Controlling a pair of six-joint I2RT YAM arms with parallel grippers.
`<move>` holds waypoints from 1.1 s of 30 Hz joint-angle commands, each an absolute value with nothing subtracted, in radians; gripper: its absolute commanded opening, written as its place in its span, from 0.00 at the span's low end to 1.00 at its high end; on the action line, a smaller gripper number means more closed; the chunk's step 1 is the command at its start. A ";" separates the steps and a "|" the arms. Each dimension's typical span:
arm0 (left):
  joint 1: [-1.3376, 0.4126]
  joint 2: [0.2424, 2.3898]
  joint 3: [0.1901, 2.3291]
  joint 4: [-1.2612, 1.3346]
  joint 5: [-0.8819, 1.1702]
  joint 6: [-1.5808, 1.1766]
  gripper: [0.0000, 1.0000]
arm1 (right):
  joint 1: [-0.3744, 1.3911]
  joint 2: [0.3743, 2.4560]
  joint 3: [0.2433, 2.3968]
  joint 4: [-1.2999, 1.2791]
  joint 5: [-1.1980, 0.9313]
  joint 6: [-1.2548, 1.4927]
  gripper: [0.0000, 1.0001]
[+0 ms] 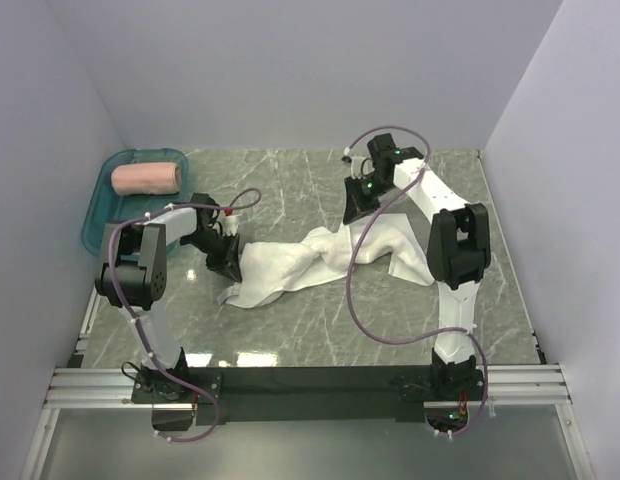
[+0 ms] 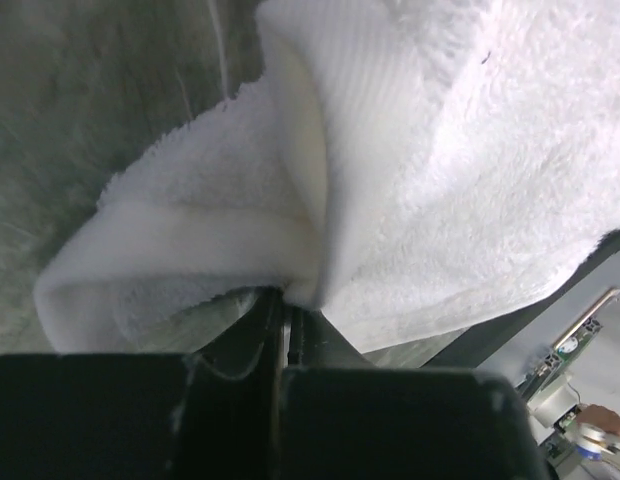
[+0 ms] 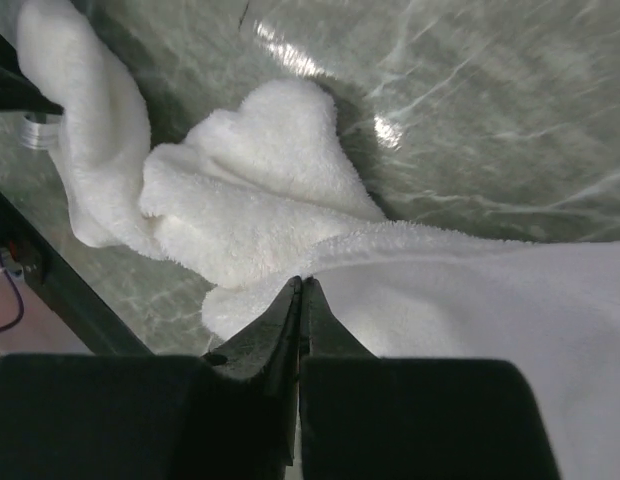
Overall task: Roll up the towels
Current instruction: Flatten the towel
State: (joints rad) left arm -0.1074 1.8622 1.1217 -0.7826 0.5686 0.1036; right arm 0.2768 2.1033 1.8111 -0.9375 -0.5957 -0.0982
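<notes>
Firmly clamped, left jaws, right jaws each pinch fluffy twisted white towel [image 1: 280, 270].

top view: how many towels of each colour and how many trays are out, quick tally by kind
white crumpled cloth towel: 1
salmon-pink rolled cloth towel: 1
teal translucent plastic tray: 1
total: 3
</notes>
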 commanded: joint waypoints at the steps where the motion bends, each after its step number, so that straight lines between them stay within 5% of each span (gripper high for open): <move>1: -0.112 1.844 1.204 -0.742 0.601 0.081 0.01 | 0.198 2.054 1.896 -0.966 -0.621 -0.138 0.00; 14: -0.081 1.769 1.586 -0.867 0.756 0.106 0.01 | 0.005 1.795 1.951 -1.060 -0.587 -0.369 0.00; 25: 0.034 1.689 1.281 -0.904 0.527 0.218 0.00 | 0.178 1.307 0.941 -0.981 -0.439 -0.608 0.00; 33: 0.038 1.776 1.304 -0.850 0.466 0.167 0.01 | 0.236 1.434 0.988 -0.846 -0.348 -0.505 0.00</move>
State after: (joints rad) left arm 0.0418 1.7458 1.2396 -0.8978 0.4965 0.1837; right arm 0.2379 1.3758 0.9184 -0.9741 -0.4091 -0.5358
